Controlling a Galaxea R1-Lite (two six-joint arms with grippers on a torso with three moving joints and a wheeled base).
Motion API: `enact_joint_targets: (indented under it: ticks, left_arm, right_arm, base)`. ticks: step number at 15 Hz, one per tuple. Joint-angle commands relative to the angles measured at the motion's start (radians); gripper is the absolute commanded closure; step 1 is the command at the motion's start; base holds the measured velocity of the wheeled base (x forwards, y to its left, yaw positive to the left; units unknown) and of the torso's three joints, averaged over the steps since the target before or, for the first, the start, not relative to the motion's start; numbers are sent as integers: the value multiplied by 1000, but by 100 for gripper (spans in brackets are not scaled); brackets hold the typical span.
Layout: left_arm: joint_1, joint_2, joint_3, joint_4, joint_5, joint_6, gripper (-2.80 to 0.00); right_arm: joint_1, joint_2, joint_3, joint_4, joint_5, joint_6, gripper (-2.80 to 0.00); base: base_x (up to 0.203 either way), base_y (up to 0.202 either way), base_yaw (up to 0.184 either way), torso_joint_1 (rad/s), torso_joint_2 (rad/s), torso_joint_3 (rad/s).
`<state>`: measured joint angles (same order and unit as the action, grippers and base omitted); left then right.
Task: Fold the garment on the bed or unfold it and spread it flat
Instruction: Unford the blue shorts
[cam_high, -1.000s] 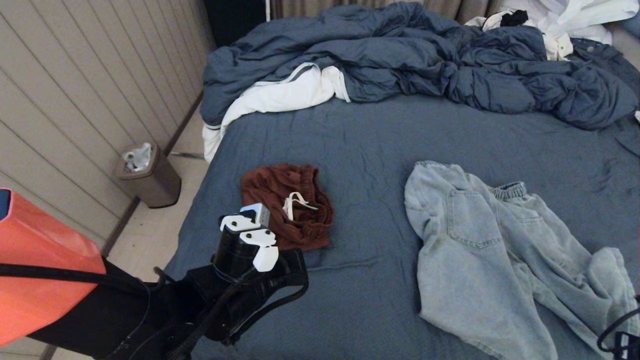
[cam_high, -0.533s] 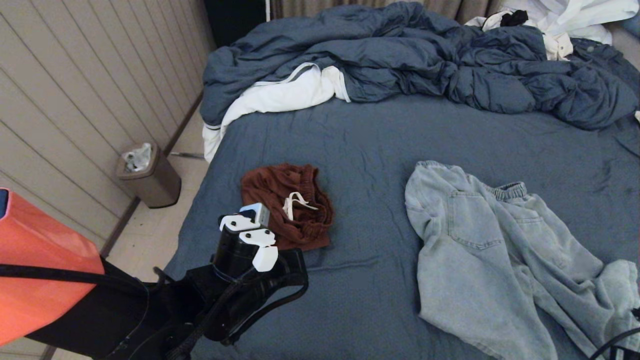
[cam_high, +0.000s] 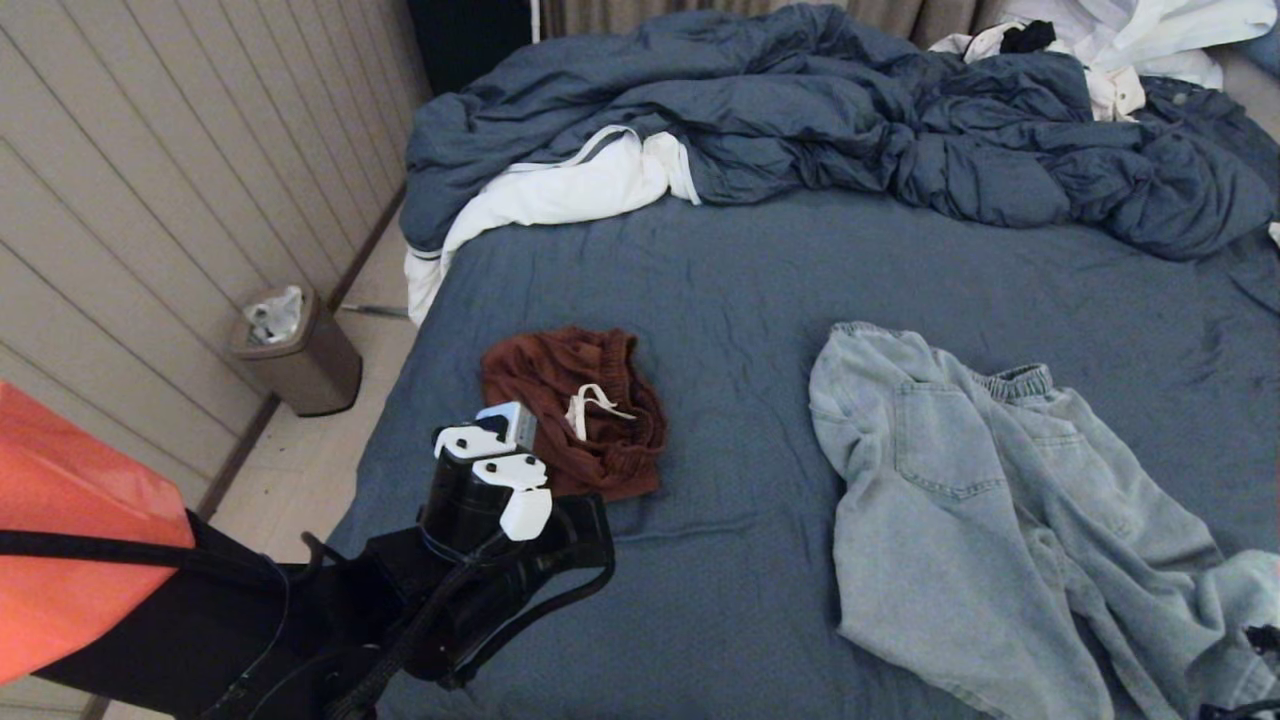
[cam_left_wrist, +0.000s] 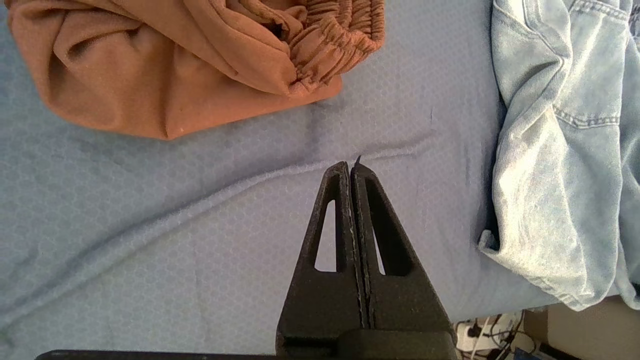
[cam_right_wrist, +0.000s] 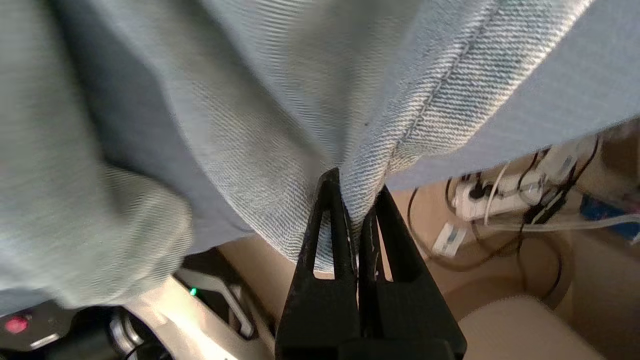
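Landmark: light-blue denim shorts with an elastic waistband (cam_high: 1000, 520), lying rumpled on the near right part of the bed with a slate-blue fitted sheet (cam_high: 740, 300).

Right tool (cam_right_wrist: 356, 200): at the shorts' nearest hem, off the bed's near edge. Jaws clamped on a fold of the stitched denim hem; floor, cables and a white power strip (cam_right_wrist: 495, 200) show below it. In the head view only a dark bit of that arm shows at the bottom right corner, next to the shorts' lowest corner.

Left tool (cam_left_wrist: 350, 167): left of the shorts, over bare sheet, fingers pressed together, holding nothing. Apart from the shorts' left edge, with a clear strip of sheet between. Black left arm with white wrist covers (cam_high: 490, 480) sits at the near left of the bed.

Rust-brown shorts with a white drawstring (cam_high: 580, 410): bunched, further left of the denim shorts, well apart, wide open sheet between the two. Its elastic waistband edge lies just beyond the left tool tip, not touching.

Beyond the denim shorts: open sheet, lightly wrinkled, then a rumpled blue duvet (cam_high: 850, 120) across the far side, with white linen (cam_high: 560, 190) at its left end and more at the far right corner.

Small brown bin (cam_high: 300, 350) stands on the floor off the bed's left edge, by the panelled wall.
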<state>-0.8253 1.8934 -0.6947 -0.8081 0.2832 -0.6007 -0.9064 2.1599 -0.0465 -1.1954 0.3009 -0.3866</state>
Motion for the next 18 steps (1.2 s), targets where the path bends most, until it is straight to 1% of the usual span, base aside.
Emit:
enact_joint_targets:
  ticks: [1,4,6,7,9,10,11,14,16,17,18]
  left_arm:
    - [0,0,0,-5,2,-4,0]
    - [0,3,0,-5,2,-4,0]
    - [0,4,0,-6,2,-4,0]
    - [0,6,-1,-6,2,-4,0]
    - [0,6,-1,-6,2,-4,0]
    - [0,6,0,-5,2,-4,0]
    - [0,6,0,-5,2,-2,0]
    - [0,1,0,-5,2,-4,0]
    - [0,1,0,-5,2,-4,0]
    - [0,1,0,-5,2,-4,0]
    - [0,0,0,-5,2,-4,0]
  right_arm:
    - [17,51,45,-79,4,-3,0]
    - [18,55,46,-101,7,-6,0]
    - [20,55,45,-102,24,-7,0]
    - [20,54,45,-102,40,-8,-280]
    - [21,51,45,-104,66,-9,-280]
    - [21,53,45,-123,94,-16,-280]
    - [20,56,45,-163,128,-21,-280]
    - [23,41,45,-254,193,-21,-280]
    - [21,19,46,-298,285,-8,-280]
    - [22,-5,46,-323,319,9,-280]
    - [31,-20,46,-350,336,32,-280]
  base:
    - [0,0,0,0,0,0]
    - [0,0,0,0,0,0]
    - [0,0,0,0,0,0]
    - [0,0,0,0,0,0]
    - [0,0,0,0,0,0]
    - [0,0,0,0,0,0]
    - [0,0,0,0,0,0]
    - [0,0,0,0,0,0]
    - [0,0,0,0,0,0]
    - [0,0,0,0,0,0]
    - [0,0,0,0,0,0]
